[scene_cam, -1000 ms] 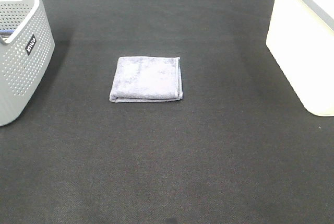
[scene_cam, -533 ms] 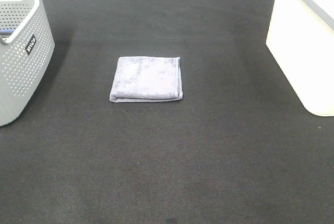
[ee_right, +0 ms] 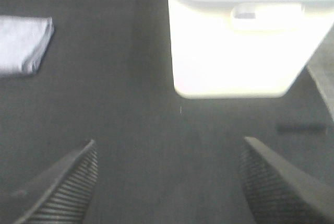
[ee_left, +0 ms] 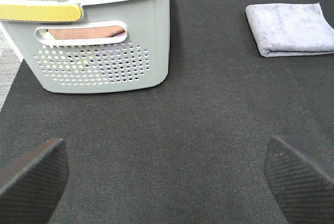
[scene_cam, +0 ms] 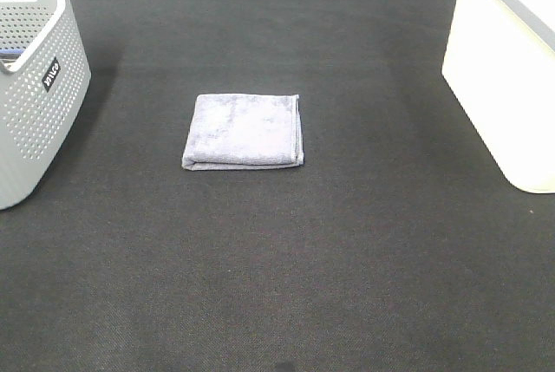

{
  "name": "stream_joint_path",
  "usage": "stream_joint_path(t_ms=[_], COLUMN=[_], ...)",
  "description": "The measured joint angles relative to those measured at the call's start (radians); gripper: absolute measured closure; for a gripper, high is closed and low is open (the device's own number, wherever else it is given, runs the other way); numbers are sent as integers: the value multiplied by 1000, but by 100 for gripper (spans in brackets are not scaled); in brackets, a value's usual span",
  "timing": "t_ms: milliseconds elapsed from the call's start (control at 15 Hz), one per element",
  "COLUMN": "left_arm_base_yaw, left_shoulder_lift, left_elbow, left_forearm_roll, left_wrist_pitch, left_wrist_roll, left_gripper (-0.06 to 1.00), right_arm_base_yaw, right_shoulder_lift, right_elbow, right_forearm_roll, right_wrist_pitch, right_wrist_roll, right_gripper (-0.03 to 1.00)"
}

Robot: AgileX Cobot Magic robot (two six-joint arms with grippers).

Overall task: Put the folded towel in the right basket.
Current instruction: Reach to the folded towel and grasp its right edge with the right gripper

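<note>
A folded grey-lavender towel [scene_cam: 244,131] lies flat on the dark mat near the middle. It also shows in the left wrist view [ee_left: 290,27] and at the edge of the right wrist view [ee_right: 23,43]. The right basket [scene_cam: 507,68] is a white bin at the right edge, seen close in the right wrist view [ee_right: 240,41]. Neither arm shows in the exterior high view. My left gripper [ee_left: 167,182] is open and empty, well short of the towel. My right gripper [ee_right: 169,182] is open and empty, in front of the white basket.
A grey perforated basket [scene_cam: 35,86] stands at the left edge; the left wrist view shows it [ee_left: 99,41] holding folded cloths. The dark mat [scene_cam: 286,259] covers the table around the towel.
</note>
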Motion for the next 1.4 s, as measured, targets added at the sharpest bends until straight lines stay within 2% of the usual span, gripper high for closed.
stream_joint_path(t_ms=[133,200,600,1000,1067,1400], left_arm_base_yaw=[0,0,0,0,0,0], left_shoulder_lift=[0,0,0,0,0,0], left_elbow=[0,0,0,0,0,0], left_forearm_roll=[0,0,0,0,0,0], left_wrist_pitch=[0,0,0,0,0,0], left_wrist_roll=[0,0,0,0,0,0], left_gripper=[-3,-3,-3,-3,-3,-3], right_arm_base_yaw=[0,0,0,1,26,191], right_shoulder_lift=[166,304,855,1310,1410,1709], right_elbow=[-81,-169,-537,-947,-1055,-1360], right_forearm_roll=[7,34,128,188,184,181], right_wrist_pitch=[-67,-100,-108,26,51,112], right_wrist_roll=[0,0,-60,-88,-95,-105], right_gripper=[25,25,25,25,25,25])
